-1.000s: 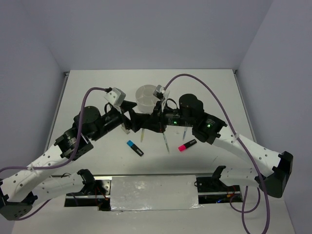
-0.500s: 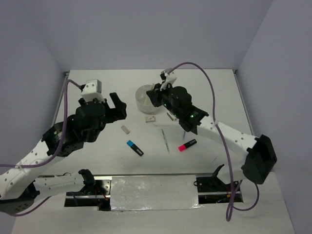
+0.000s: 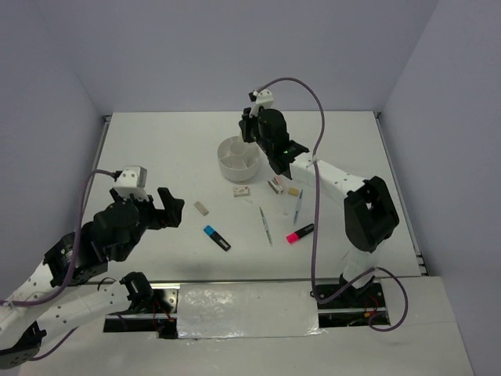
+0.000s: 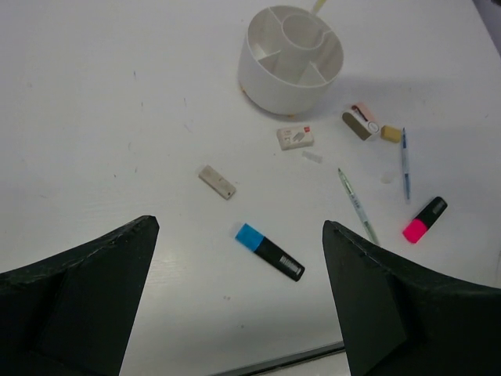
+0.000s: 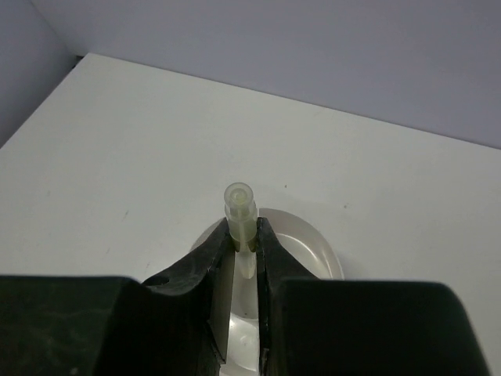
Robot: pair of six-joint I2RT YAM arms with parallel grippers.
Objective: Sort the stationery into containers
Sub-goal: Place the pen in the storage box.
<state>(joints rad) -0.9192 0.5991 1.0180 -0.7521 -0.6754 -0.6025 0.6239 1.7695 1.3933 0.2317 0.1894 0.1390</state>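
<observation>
My right gripper (image 3: pixel 247 135) is shut on a thin yellow pen (image 5: pixel 240 207) and holds it upright just above the round white cup (image 3: pixel 233 162), whose rim shows behind the fingers (image 5: pixel 317 244). My left gripper (image 3: pixel 174 208) is open and empty, high above the near-left table. In the left wrist view, beyond the left gripper (image 4: pixel 239 227), lie the blue-and-black highlighter (image 4: pixel 269 251), a beige eraser (image 4: pixel 217 182), a white eraser (image 4: pixel 295 138), the green pen (image 4: pixel 358 207), the light-blue pen (image 4: pixel 405 164), the pink-and-black highlighter (image 4: pixel 424 218) and the cup (image 4: pixel 270 82).
Two more small erasers, one with a pink sleeve (image 4: pixel 361 123) and one tan (image 4: pixel 391 133), lie right of the cup. The table's near edge (image 4: pixel 282 362) runs just below the blue highlighter. Grey walls enclose the table on three sides.
My right gripper has swung from the middle of the table to above the cup with the yellow pen. My left arm has drawn back to the near left, its gripper open.
</observation>
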